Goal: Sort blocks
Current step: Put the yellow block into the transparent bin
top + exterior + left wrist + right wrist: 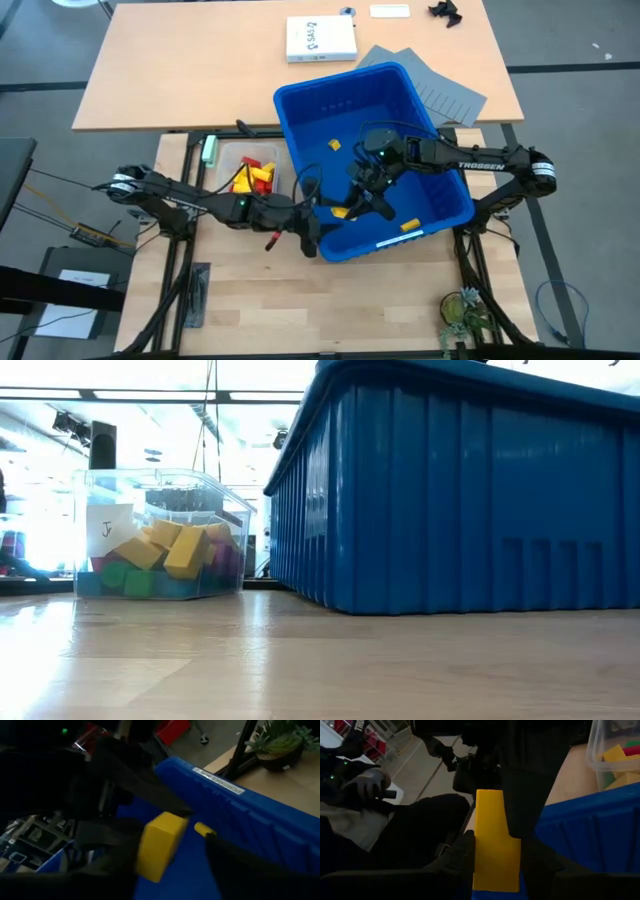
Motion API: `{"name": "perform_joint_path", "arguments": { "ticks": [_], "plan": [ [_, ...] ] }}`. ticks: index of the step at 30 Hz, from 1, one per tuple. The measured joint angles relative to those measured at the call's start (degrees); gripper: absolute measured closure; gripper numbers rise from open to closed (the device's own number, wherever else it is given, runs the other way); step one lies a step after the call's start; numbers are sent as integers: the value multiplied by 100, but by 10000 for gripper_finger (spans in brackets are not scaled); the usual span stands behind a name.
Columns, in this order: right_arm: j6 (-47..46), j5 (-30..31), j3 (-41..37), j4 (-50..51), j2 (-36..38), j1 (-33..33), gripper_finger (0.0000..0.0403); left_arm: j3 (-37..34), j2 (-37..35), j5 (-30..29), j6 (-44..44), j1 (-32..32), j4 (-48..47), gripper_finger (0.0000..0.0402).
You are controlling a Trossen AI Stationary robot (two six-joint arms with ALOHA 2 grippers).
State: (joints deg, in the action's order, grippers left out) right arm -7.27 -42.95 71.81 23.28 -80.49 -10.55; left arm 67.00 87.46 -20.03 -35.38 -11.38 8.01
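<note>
A yellow block [342,211] sits between my two grippers above the big blue bin [300,120], near its near-left corner. My right gripper [362,200] reaches in from the right and is shut on the block [495,845]. My left gripper [320,228] comes over the bin's left wall; its fingers stand open on either side of the same block [159,845], with a gap showing on one side. Two more yellow blocks [334,145] [410,226] lie on the bin floor. A clear tub [250,175] left of the bin holds red and yellow blocks. My right gripper pinches the yellow block between its two fingers, on the long sides of its near end [492,870]. The block points away along the fingers, lifted off the bin floor. The left arm's dark finger [522,805] overlaps its far end.
The bin's blue walls [450,490] stand below both grippers. The clear tub [160,540] stands close to the bin's left wall. A white box [320,38] and grey sheets [430,85] lie on the far table. A seated person [365,790] shows beyond the table.
</note>
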Motion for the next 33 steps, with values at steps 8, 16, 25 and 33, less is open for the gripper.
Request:
{"name": "perform_joint_path", "arguments": {
  "ticks": [8, 16, 25, 33],
  "plan": [
    [-255, 9, -2, -29, -2, 4, 266, -4, -4, -7, -64, 2, -19, 336],
    [-203, 419, -2, -144, 60, -131, 216, -4, -74, -750, 239, -76, -85, 336],
    [8, 1503, 0, -171, 343, -694, 188, -4, -967, -1574, 3095, -79, -2028, 336],
    [664, 3740, 2, -487, -26, -1231, 185, 0, -1659, -2101, 5946, 121, -5544, 336]
  ]
}}
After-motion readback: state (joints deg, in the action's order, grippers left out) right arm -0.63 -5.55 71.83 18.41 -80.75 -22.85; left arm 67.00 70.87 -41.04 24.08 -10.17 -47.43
